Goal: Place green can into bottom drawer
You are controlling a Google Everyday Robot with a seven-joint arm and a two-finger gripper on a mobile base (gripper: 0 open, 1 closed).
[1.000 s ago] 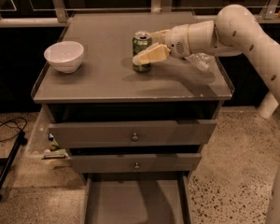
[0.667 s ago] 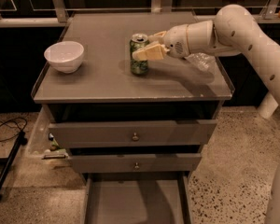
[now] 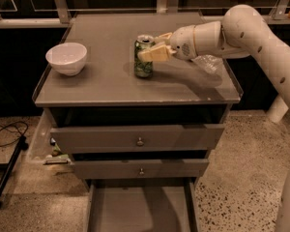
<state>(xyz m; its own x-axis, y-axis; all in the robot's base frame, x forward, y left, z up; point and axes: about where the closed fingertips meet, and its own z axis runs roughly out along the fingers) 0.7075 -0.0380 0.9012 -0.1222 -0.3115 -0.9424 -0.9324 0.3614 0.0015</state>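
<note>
I had the gripper (image 3: 153, 49) closed on the upper half of the green can (image 3: 143, 66), upright mid cabinet top (image 3: 101, 83), at three o'clock from the white bowl (image 3: 66, 58). The bottom drawer (image 3: 140, 209) lay open at six o'clock, well below. With so high a hold, the can could tilt or slip on the way down. The far finger was hidden behind the can, I couldn't tell whether its base touched the top, and the drawer's front was cut off.
</note>
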